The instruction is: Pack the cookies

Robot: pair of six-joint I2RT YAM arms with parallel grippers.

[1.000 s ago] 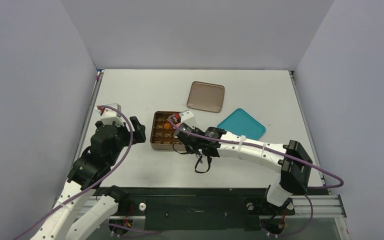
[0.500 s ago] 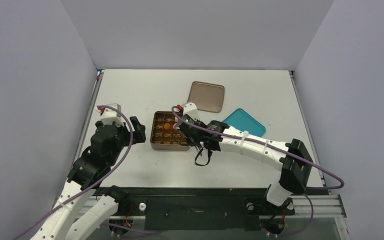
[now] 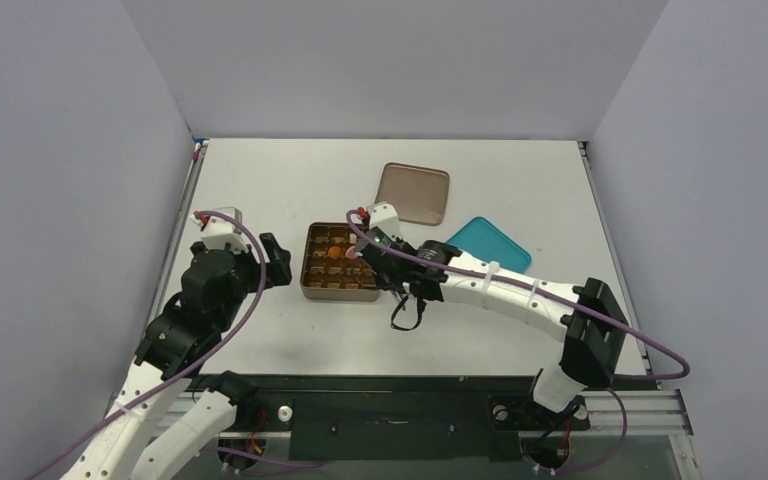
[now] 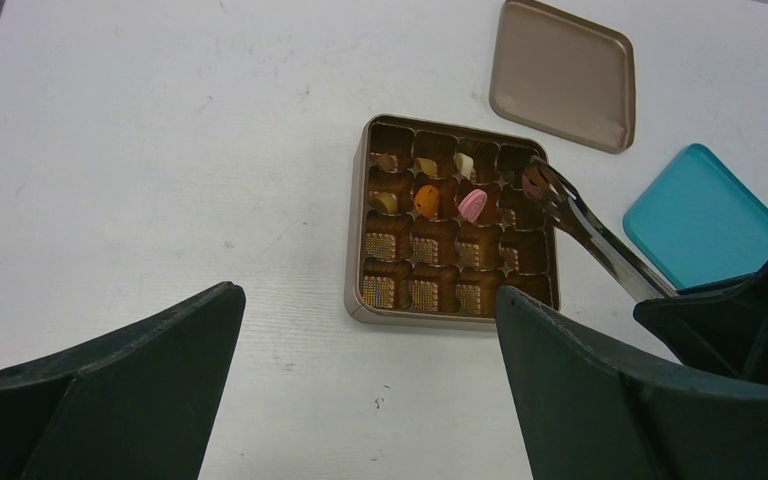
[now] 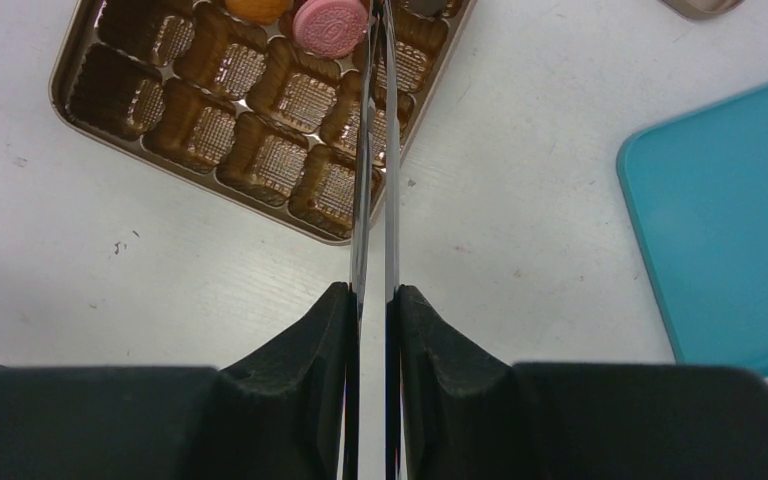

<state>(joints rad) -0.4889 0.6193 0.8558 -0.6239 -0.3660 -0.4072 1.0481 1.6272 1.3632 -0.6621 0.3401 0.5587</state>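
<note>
The bench [image 3: 280, 190] is plain white with a few faint grey scuffs. At the centre of the left wrist view, the tin [image 4: 356, 240] is shiny bronze-brown, and its cell floors are stamped with a fine waffle grid. Inside it sit an orange cookie [image 4: 426, 200] with small dark specks, a pink cookie [image 4: 473, 206] with an embossed ring pattern, and a cream cookie [image 4: 388, 204]. At upper right the lid [image 4: 563, 72] is matte taupe-brown. Below it the plate [image 4: 700, 215] is flat teal. The tongs [image 4: 600, 245] are mirror silver. The left fingers [image 4: 110, 400] and right fingers [image 5: 290, 345] are matte black.
</note>
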